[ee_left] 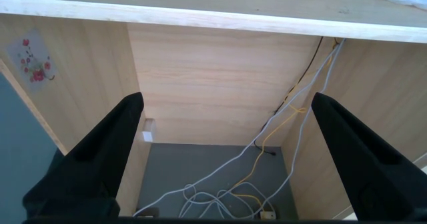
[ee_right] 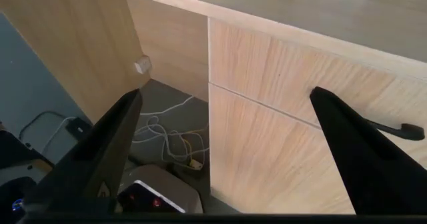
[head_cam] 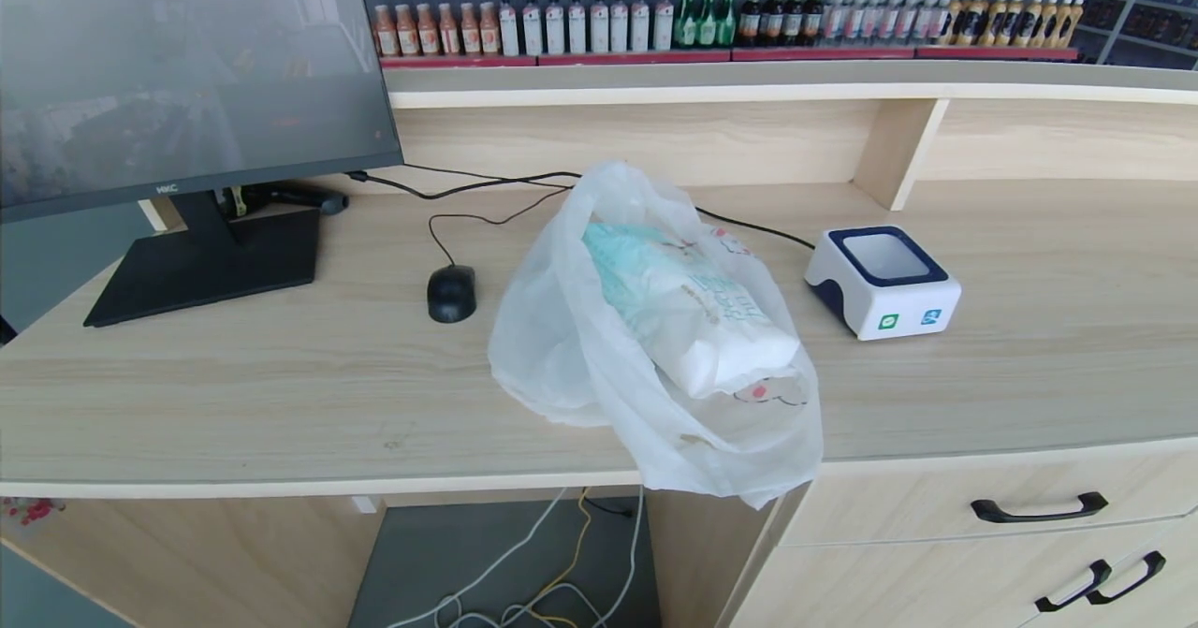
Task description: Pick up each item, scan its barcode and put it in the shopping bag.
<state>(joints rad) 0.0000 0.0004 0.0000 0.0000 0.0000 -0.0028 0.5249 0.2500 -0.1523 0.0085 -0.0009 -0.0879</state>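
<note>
**Pack bagged, both claws wide and empty**

Starting with the counter [head_cam: 234, 394]: pale wood, broad, carrying everything below.

At 10 o'clock from the bag, a dark monitor [head_cam: 187, 66] on its stand.

At mid-counter, the bag [head_cam: 562, 347]: thin clear film, slumped, with its 6 o'clock corner hanging over the near edge. Judged very light, limp and slick, and likely to collapse or slide if pushed. Best taken by a bunched fold of film high on the 12 o'clock side, not by the loose skirt. Cannot tell where its mouth lies.

Inside it, the pack [head_cam: 693, 319]: teal and white, lying slanted from 11 to 5 o'clock. Looks soft, squashy and light, with a film wrap, so probably slippery. Best pinched across the narrow width near the middle, with gentle pressure only.

At 3 o'clock from the bag, just apart from it, the scanner [head_cam: 884, 282], window facing up.

At 9 o'clock, near the bag, the mouse [head_cam: 451, 293].

Below counter level, the left gripper [ee_left: 227, 97], spread wide, holding nothing, facing the open bay of cables. Likewise the right gripper [ee_right: 225, 92], spread wide, empty, facing the cabinet front.
</note>
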